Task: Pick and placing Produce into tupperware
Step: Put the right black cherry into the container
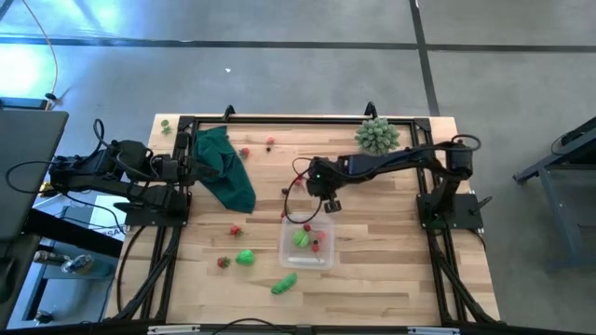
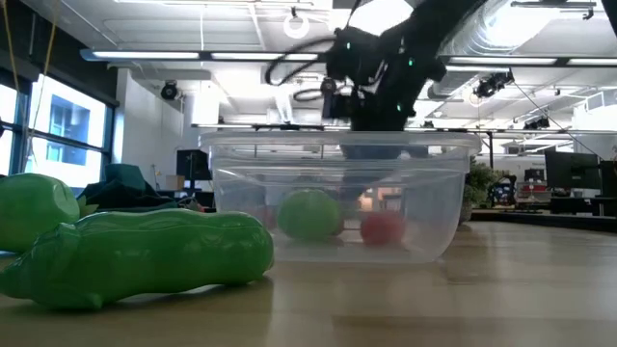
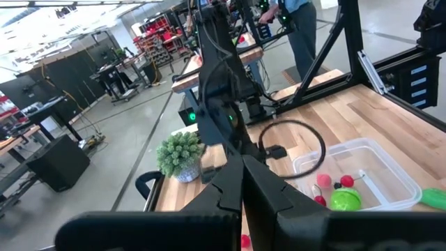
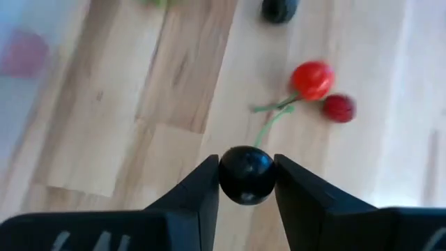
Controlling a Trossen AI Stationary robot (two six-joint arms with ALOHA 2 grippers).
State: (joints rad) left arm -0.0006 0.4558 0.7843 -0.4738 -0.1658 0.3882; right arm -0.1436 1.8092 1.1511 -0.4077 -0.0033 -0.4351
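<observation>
The tupperware is a clear box on the table with a green ball and a red piece inside. My right gripper hovers just past its far rim, shut on a small dark berry. Below the gripper, a pair of red cherries and another dark piece lie on the wood. More produce lies left of and in front of the box: a red piece, a green one and a long green one. My left gripper is shut by the table's left edge. My right gripper pinches the dark berry between its two fingers, one on each side of the round piece. The fingers point down from above. The berry is lifted clear of the table.
A dark green cloth lies near the left arm. A pale green spiky plant stands at the far right. Two small red pieces sit near the far edge. The right arm's cable loops hang beside the box.
</observation>
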